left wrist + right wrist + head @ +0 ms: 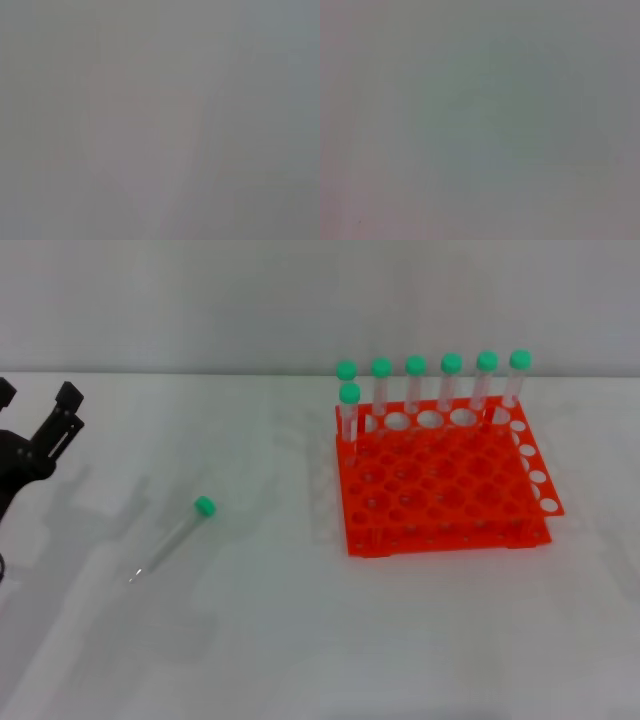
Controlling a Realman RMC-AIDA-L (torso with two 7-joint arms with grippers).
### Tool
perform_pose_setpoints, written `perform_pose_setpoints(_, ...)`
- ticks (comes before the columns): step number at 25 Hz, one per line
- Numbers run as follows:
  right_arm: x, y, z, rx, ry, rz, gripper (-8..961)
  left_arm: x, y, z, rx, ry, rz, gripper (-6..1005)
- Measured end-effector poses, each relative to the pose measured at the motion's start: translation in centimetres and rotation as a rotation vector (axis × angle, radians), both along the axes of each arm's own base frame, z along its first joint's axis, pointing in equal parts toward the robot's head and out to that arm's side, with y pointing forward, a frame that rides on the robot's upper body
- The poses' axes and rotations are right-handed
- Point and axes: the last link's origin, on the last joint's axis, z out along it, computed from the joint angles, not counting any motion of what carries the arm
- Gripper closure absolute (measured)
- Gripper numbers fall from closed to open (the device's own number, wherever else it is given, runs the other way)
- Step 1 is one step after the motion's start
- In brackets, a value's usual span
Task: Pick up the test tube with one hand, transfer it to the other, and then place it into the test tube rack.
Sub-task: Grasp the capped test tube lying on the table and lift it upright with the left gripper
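Note:
A clear test tube (172, 538) with a green cap lies flat on the white table, left of centre, cap toward the rack and tip toward me. The orange-red test tube rack (440, 480) stands right of centre and holds several green-capped tubes (416, 380) upright along its far row and far left corner. My left gripper (38, 398) is at the far left edge, well left of and farther back than the lying tube, its black fingers apart and empty. My right gripper is out of view. Both wrist views show only a featureless grey surface.
The white table (300, 640) spreads around the tube and rack, with a pale wall behind it. The rack's front rows of holes are unfilled.

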Motion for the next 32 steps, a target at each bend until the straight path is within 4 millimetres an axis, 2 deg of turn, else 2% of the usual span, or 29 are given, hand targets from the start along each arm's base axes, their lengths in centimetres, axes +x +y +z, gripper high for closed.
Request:
perform_pose_setpoints(10,-0.1,0.9,0.7,0.009,-0.026,0.008,100,0.4,2.4,5.4,-0.299,-0.095,0.015,108)
perform_pose_setpoints(19,0.1,1.6,1.0,0.012,-0.044,-0.011,100,4.3,5.0,9.5,-0.646,-0.066,0.154,109)
perform_pose_setpoints(24,0.1,1.6,1.1,0.014,-0.047,-0.009,100,5.8,6.1,10.5,-0.783,0.035,0.338,109)
perform_pose_setpoints(32,0.1,1.6,1.2,0.023,-0.044,-0.015,100,6.7,7.0,10.4,-0.971,0.182,0.562,109)
